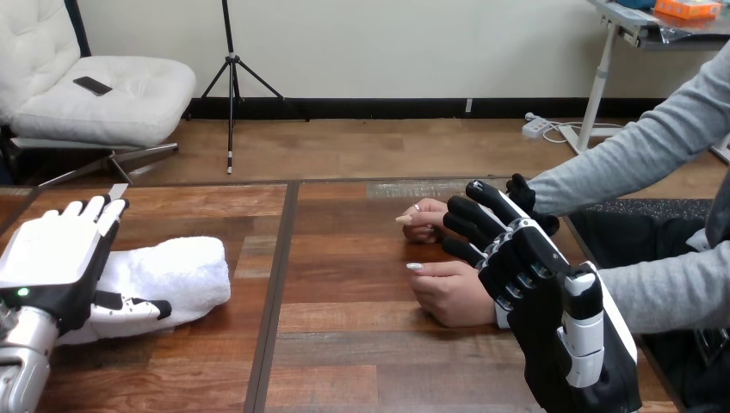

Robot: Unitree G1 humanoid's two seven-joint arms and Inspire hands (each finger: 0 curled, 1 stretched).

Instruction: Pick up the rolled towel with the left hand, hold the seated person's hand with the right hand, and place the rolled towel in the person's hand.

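Note:
The rolled white towel (176,271) lies on the table's left side. My left hand (52,262) stands at the towel's left end, white back toward me, fingers straight and pointing away, thumb stretched across the towel's near edge. It is open and not closed round the towel. My right hand (525,267) reaches in from the right with its black fingers (478,219) stretched toward the person's two hands. The person's farther hand (423,220) lies just past those fingertips; the nearer hand (452,294) rests loosely curled below them. Whether my fingers touch either one I cannot tell.
The person's grey sleeves (620,168) come in from the right edge above and beside my right arm. A dark seam (277,284) runs down the wooden table between the towel and the person's hands.

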